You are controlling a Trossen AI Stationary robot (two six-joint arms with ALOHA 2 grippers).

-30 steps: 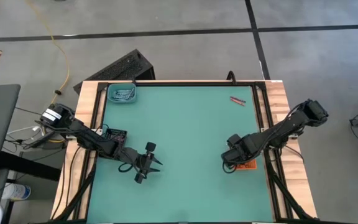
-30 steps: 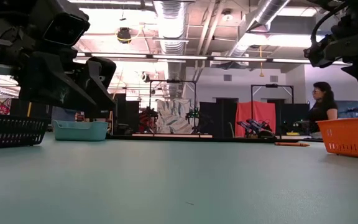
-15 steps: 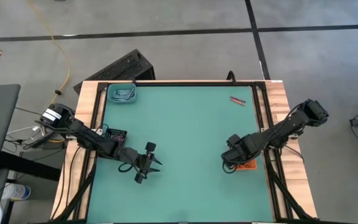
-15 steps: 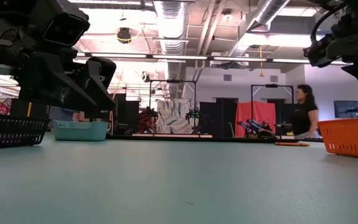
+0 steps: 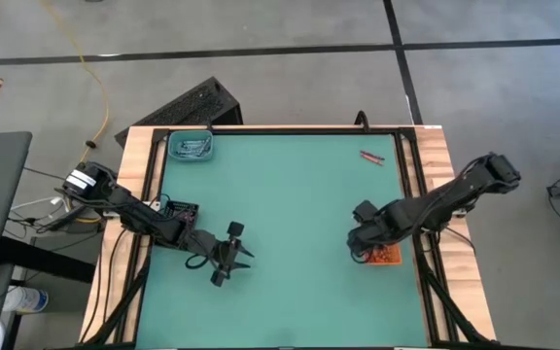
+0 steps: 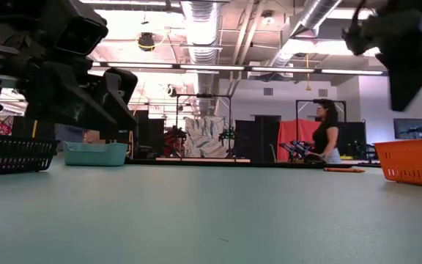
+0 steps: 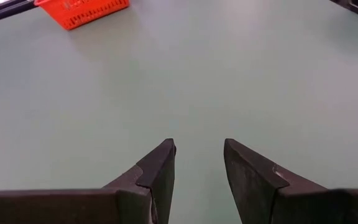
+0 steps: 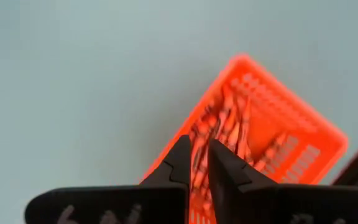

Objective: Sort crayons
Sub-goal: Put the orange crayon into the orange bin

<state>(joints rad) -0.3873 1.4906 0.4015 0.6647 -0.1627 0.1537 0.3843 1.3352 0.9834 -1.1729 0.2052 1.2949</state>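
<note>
Two dark, jointed arms, the left arm (image 5: 134, 214) white-tagged at its base, end in tapered black jaws.

My matt dark plastic fingers (image 7: 160, 171), smooth matt teal table (image 5: 290, 204) with pale wood edges, perforated glossy orange plastic tray (image 8: 272, 134), waxy orange-red crayons (image 8: 229, 127) inside it

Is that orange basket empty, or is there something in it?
Not empty. The right wrist view shows the orange basket holding a pile of orange-red crayons, lying loosely along its floor. Their number cannot be told.
</note>
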